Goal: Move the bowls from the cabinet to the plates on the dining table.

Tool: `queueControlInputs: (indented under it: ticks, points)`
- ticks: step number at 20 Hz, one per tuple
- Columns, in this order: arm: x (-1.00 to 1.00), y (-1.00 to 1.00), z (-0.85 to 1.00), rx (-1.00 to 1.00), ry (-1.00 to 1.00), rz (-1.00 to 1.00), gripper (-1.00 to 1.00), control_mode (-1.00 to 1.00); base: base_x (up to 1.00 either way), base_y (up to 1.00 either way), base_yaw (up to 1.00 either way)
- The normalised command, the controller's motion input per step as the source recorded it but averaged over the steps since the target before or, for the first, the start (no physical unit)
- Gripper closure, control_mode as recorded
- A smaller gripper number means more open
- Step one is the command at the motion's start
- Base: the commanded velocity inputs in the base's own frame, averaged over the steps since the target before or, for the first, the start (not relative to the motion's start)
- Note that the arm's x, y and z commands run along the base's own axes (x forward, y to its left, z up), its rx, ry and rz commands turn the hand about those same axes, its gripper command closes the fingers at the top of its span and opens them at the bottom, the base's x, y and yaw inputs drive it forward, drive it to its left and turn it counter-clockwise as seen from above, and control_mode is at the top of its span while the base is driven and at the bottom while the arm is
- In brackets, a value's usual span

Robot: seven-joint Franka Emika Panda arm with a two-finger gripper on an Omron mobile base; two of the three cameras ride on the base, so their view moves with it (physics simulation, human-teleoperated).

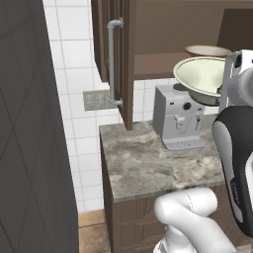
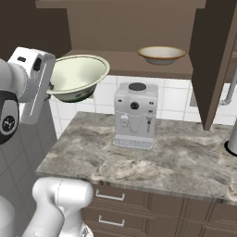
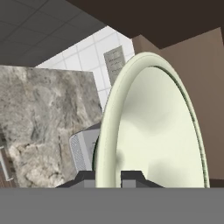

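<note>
Hand view shows the gripper (image 3: 109, 177) pinching the rim of the cream bowl (image 3: 153, 131), held in the air above the coffee machine (image 2: 135, 115) on the worktop (image 2: 185, 159); the tan bowl (image 2: 161, 54) sits on the cabinet (image 2: 139, 28) shelf.

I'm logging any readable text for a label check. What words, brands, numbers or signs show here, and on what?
None can be read.
Robot arm: a small dark marking, too blurred to read.
Coffee machine: knobs and buttons, no legible label.
</note>
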Motion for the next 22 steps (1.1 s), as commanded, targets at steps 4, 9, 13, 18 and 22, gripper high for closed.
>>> queueControlInputs:
  ticks: [4, 9, 13, 18, 22]
  points:
    - [0.0, 0.0, 0.0, 0.0, 0.0, 0.0, 1.0, 1.0, -0.15, 0.0, 0.0]
    - [0.0, 0.0, 0.0, 0.0, 0.0, 0.0, 1.0, 1.0, -0.13, 0.0, 0.0]
    - [0.0, 0.0, 0.0, 0.0, 0.0, 0.0, 1.0, 1.0, -0.35, -0.03, 0.0]
    - [0.0, 0.0, 0.0, 0.0, 0.0, 0.0, 1.0, 1.0, -0.6, -0.16, -0.03]
    - [0.0, 0.0, 0.0, 0.0, 0.0, 0.0, 1.0, 1.0, -0.58, -0.19, -0.04]
